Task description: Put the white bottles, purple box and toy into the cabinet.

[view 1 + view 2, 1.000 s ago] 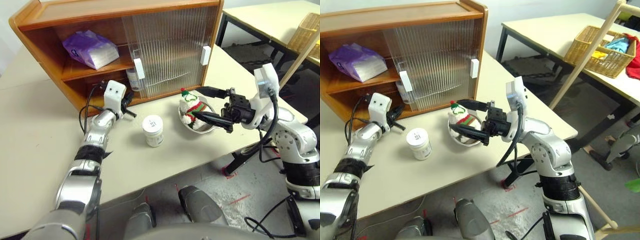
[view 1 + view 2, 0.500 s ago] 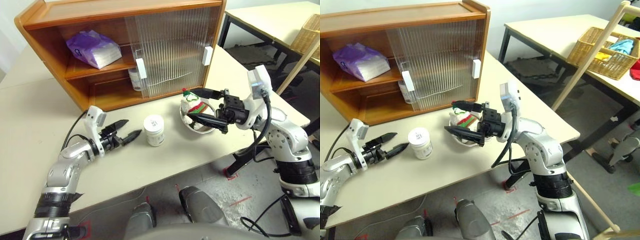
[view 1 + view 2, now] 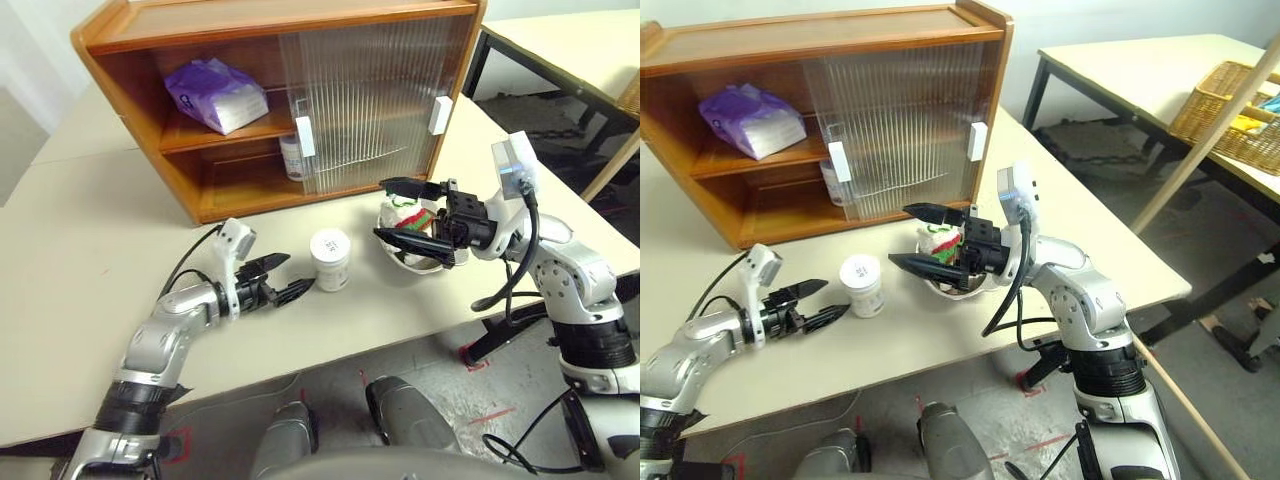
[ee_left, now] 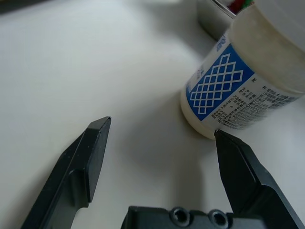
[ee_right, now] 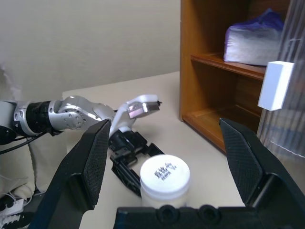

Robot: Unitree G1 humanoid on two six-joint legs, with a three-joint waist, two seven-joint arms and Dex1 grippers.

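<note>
Since a second ago, left claw (image 3: 285,285) has come back from the cabinet's (image 3: 140,75) lower opening and down to the bench (image 3: 80,250); fingers spread wide, empty, tips pointing at the near white bottle (image 3: 330,259) just at its 9 o'clock. Left wrist view adds the blue lattice label and one fingertip (image 4: 224,140) right at the bottle's base. Second white bottle (image 3: 291,157) sits on the lower shelf, partly behind the sliding door (image 3: 365,105). Purple box (image 3: 216,94) on middle shelf. Right claw (image 3: 402,208) wide open, empty, hovering over the toy (image 3: 415,215) in the metal dish (image 3: 420,262).
</note>
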